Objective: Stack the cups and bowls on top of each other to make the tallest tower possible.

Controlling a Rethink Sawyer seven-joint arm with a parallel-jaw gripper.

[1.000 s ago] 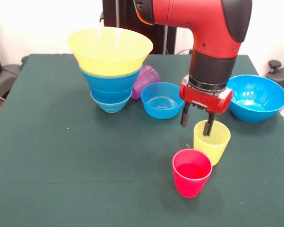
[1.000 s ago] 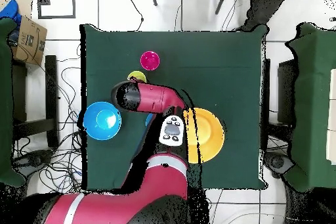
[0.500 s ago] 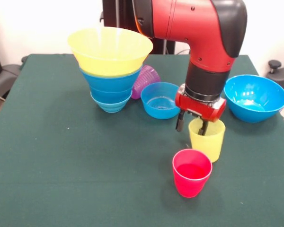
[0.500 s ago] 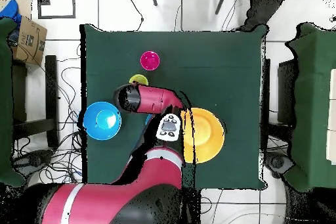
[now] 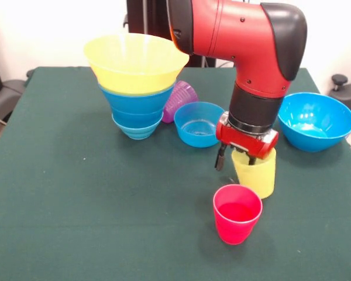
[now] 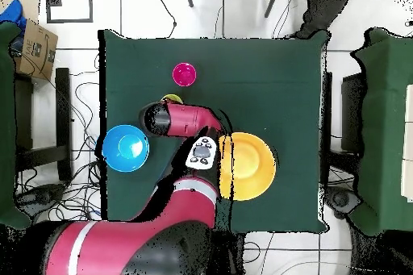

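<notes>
The yellow cup [image 5: 256, 177] stands upright right of centre, and a sliver of it shows in the overhead view [image 6: 172, 99]. My gripper [image 5: 236, 161] is open and low over its rim, with one finger [image 5: 220, 158] outside the left wall and the other inside the cup. The red cup [image 5: 237, 213] stands just in front, also in the overhead view [image 6: 185, 73]. The tower [image 5: 137, 111] is nested blue bowls topped by the very large yellow bowl [image 5: 136, 61]. A purple cup [image 5: 181, 96] lies on its side behind it. No lime green cup or bowl shows.
A small blue bowl [image 5: 199, 124] stands left of my gripper, and a large blue bowl [image 5: 315, 121] at the right edge, seen from overhead too [image 6: 125, 147]. All rest on the green table [image 5: 76, 222]. A cardboard box [image 6: 32, 42] lies off the table.
My gripper has come down and slightly left, from above the yellow cup to straddling its rim. The yellow cup has shifted a little left. The other things have not moved.
</notes>
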